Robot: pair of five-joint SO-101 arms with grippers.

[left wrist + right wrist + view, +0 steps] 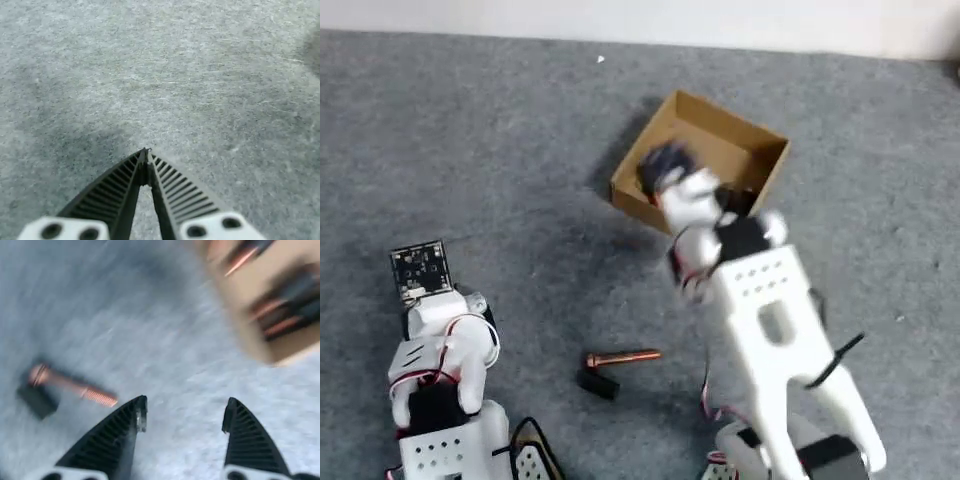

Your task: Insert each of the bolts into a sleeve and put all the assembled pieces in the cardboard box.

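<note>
We see right gripper [185,412] spread, empty; bolt [70,385] lies flat, threads pointing at it. Left gripper [146,155] closed.

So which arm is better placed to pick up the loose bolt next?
Right, probably. The right gripper is open and empty, with the bolt and the black sleeve beside it in its wrist view. The left gripper is shut, over bare carpet near its base.

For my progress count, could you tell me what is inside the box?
Copper bolts with black sleeves lie in the box, blurred; the right arm covers part overhead.
</note>
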